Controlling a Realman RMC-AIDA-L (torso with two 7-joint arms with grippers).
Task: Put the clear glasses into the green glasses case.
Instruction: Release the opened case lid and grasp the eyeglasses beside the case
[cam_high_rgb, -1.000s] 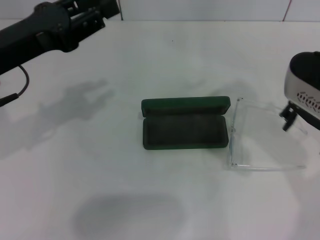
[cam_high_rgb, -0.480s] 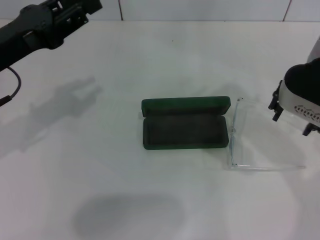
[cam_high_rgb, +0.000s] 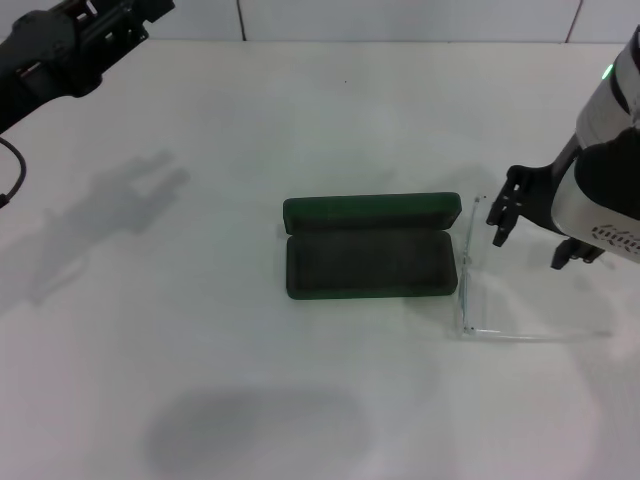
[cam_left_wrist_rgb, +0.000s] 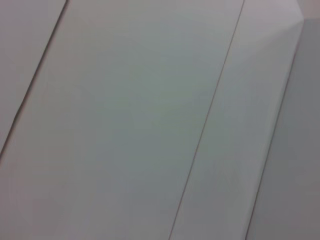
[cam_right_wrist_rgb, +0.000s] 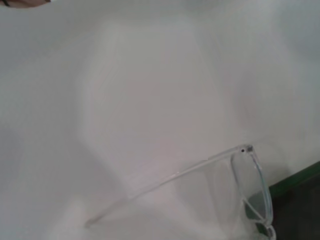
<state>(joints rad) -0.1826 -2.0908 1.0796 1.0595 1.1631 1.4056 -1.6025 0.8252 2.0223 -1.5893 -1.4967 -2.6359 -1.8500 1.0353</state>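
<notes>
The green glasses case (cam_high_rgb: 366, 264) lies open at the table's middle, its lid (cam_high_rgb: 370, 211) folded back on the far side and the dark lining empty. The clear glasses (cam_high_rgb: 468, 262) lie just right of the case, lens edge toward it, with thin arms stretching right to about (cam_high_rgb: 560, 337). My right gripper (cam_high_rgb: 533, 233) hovers open above the far arm of the glasses, holding nothing. The right wrist view shows the near glasses (cam_right_wrist_rgb: 248, 183) corner and a bit of the case (cam_right_wrist_rgb: 299, 181). My left arm (cam_high_rgb: 60, 45) is raised at the far left corner.
The white table (cam_high_rgb: 230, 380) surrounds the case, with a tiled wall (cam_high_rgb: 400, 18) at its far edge. The left wrist view shows only pale wall panels (cam_left_wrist_rgb: 150, 120).
My right gripper has swung left from the table's right edge to above the glasses. The left arm has drawn back farther to the upper left. Case and glasses have not moved.
</notes>
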